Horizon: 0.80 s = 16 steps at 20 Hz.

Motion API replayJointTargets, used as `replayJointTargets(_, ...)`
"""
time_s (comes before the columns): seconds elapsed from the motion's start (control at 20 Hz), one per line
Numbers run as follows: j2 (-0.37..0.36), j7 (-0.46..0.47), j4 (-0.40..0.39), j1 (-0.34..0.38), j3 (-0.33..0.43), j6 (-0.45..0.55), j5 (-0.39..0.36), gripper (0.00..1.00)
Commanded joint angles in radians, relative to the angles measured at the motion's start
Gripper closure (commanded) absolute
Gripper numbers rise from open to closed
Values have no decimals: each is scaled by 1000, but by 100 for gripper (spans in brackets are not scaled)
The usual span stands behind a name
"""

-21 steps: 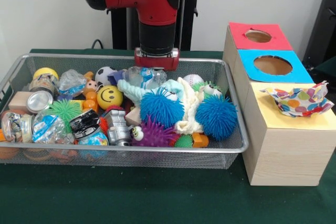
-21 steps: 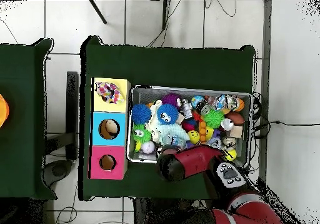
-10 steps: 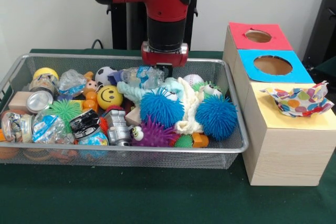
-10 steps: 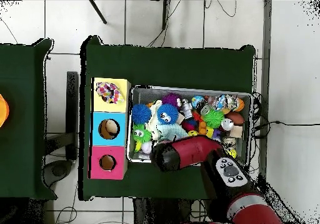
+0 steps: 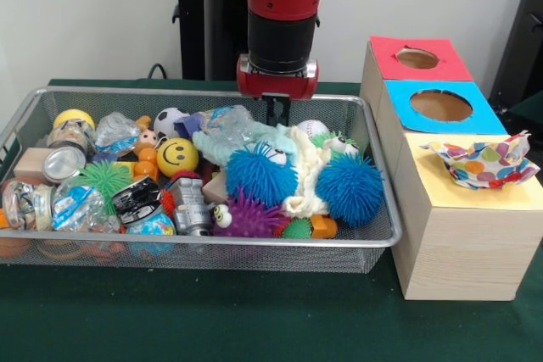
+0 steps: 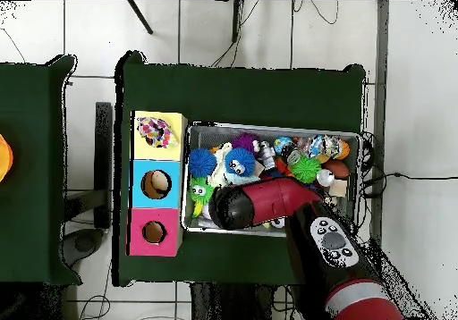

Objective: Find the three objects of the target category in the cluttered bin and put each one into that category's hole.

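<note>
Bin clutter looked unsorted when I checked, nothing visibly dropped into any hole, and I couldn't tell how the gripper jaws stood.

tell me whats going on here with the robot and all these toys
A red robot arm holds its claw just above the back of a wire bin crammed with toys, near a white baseball. It grips a light-blue fluffy cloth. Beside the bin, a wooden box has red and blue holes open, and a patterned paper bowl covers its yellow section.
</note>
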<state>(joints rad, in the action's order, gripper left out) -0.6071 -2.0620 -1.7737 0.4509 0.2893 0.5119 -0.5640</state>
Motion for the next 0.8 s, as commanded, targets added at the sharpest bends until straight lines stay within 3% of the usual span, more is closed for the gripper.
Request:
replayJointTargets(0.05, 83, 110, 274, -28, 83, 66, -19, 100)
replayJointTargets(0.3, 113, 88, 348, -60, 69, 77, -15, 100)
replayJointTargets(0.55, -4, 133, 287, -40, 92, 154, 35, 100)
replayJointTargets(0.8, -77, 216, 261, 10, 129, 228, 52, 100)
